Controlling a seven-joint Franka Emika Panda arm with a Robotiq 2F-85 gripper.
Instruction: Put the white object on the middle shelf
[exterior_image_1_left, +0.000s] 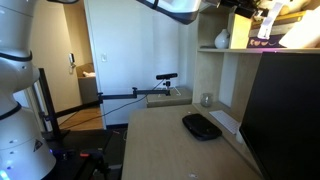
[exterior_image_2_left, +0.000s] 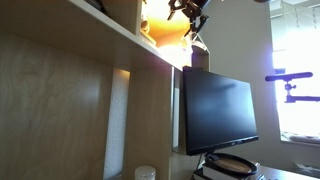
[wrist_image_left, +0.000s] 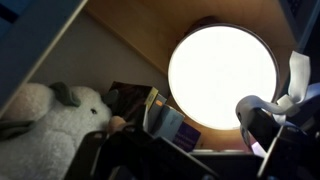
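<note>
In the wrist view the white object (wrist_image_left: 45, 125) is a fluffy white lump with grey bits at the lower left, beside a row of books (wrist_image_left: 165, 122). It lies outside my gripper (wrist_image_left: 190, 140), whose fingers look spread, with the books and the bright round lamp showing between them. In both exterior views my gripper (exterior_image_1_left: 262, 14) (exterior_image_2_left: 190, 12) is high up at the bookcase, just above the middle shelf (exterior_image_1_left: 235, 48). That beige board bears a white vase (exterior_image_1_left: 221, 39). A white and purple patch (exterior_image_1_left: 266, 28) shows under the gripper; I cannot tell what it is.
A flat black oval device (exterior_image_1_left: 201, 126) lies on the desk (exterior_image_1_left: 160, 145). A dark monitor (exterior_image_2_left: 215, 105) stands under the shelf. A small grey cup (exterior_image_1_left: 207, 100) sits on the lower ledge. A bright round lamp (wrist_image_left: 222, 72) shows right of centre in the wrist view.
</note>
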